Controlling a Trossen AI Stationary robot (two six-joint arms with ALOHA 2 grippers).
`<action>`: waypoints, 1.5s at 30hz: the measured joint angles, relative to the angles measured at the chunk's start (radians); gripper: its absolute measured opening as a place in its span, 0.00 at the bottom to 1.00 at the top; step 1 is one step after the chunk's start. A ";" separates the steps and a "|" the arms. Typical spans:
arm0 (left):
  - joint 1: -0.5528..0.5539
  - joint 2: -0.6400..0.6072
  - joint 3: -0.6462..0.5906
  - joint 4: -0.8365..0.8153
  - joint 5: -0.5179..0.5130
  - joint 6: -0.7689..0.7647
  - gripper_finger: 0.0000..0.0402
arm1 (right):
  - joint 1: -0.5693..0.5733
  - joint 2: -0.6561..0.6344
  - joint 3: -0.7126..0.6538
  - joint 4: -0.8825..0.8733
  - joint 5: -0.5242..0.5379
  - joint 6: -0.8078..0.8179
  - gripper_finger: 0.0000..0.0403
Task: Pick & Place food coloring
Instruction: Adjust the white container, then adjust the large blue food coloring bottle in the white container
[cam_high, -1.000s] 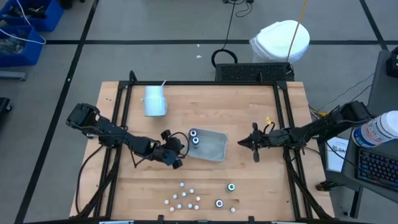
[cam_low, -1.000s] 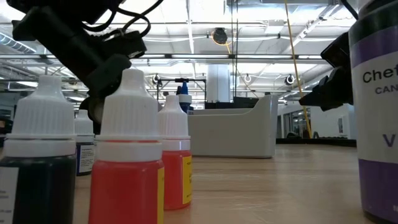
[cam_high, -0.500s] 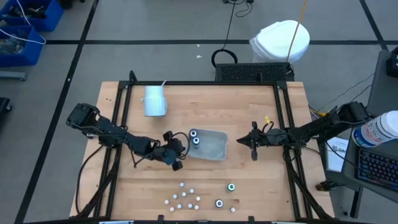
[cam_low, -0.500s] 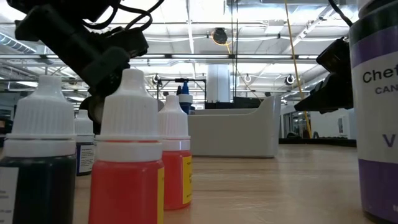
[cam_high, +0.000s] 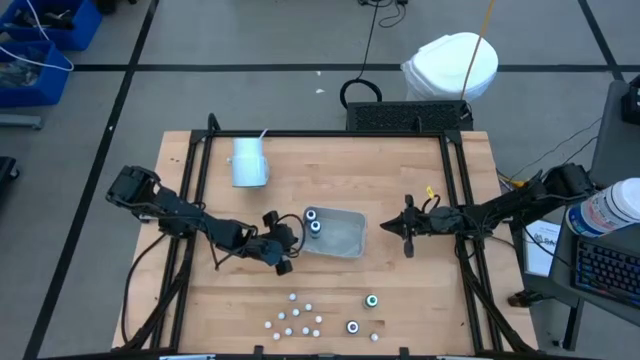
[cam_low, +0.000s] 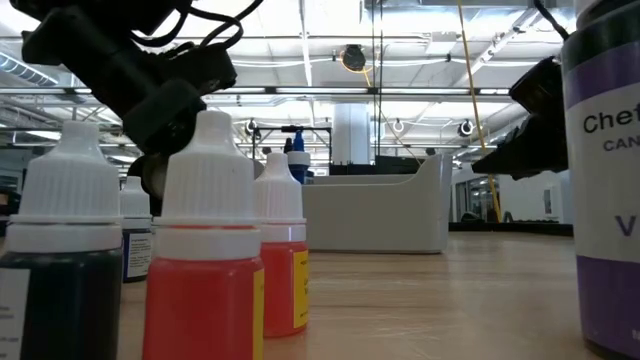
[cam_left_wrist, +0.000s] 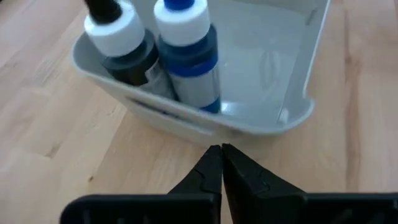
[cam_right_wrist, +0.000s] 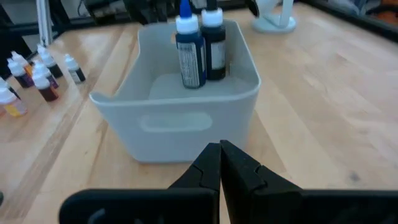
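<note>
Backing off toward 7 o'clock of the tray (cam_high: 341, 243), the left gripper (cam_high: 283, 266) had closed empty. Two bottles (cam_high: 313, 221) stood in the tray's 9 o'clock end; the others (cam_high: 299, 319) waited near 6 o'clock. The right gripper (cam_high: 407, 243) idled shut at 3 o'clock.

Tray at frame centre, bottles in and below it

Two bottles (cam_high: 312, 220) stood in the tray's (cam_high: 342, 240) left end; the remaining bottles (cam_high: 300, 317) lay along the surface's (cam_high: 400, 170) lower edge; a cup (cam_high: 247, 161) sat upper left.

Grey tray (cam_high: 345, 240), blue bottle (cam_left_wrist: 189, 53), pale wooden table (cam_high: 400, 180)
</note>
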 joint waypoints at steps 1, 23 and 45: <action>-0.001 -0.004 0.000 -0.016 -0.003 0.000 0.07 | 0.000 -0.001 0.006 0.014 0.002 -0.006 0.00; -0.025 -0.035 0.000 -0.202 -0.140 -0.034 0.02 | 0.002 0.222 0.510 -0.127 0.051 -0.138 0.09; -0.023 -0.028 0.000 -0.131 -0.135 -0.071 0.04 | 0.000 0.780 0.650 0.333 0.001 -0.118 0.53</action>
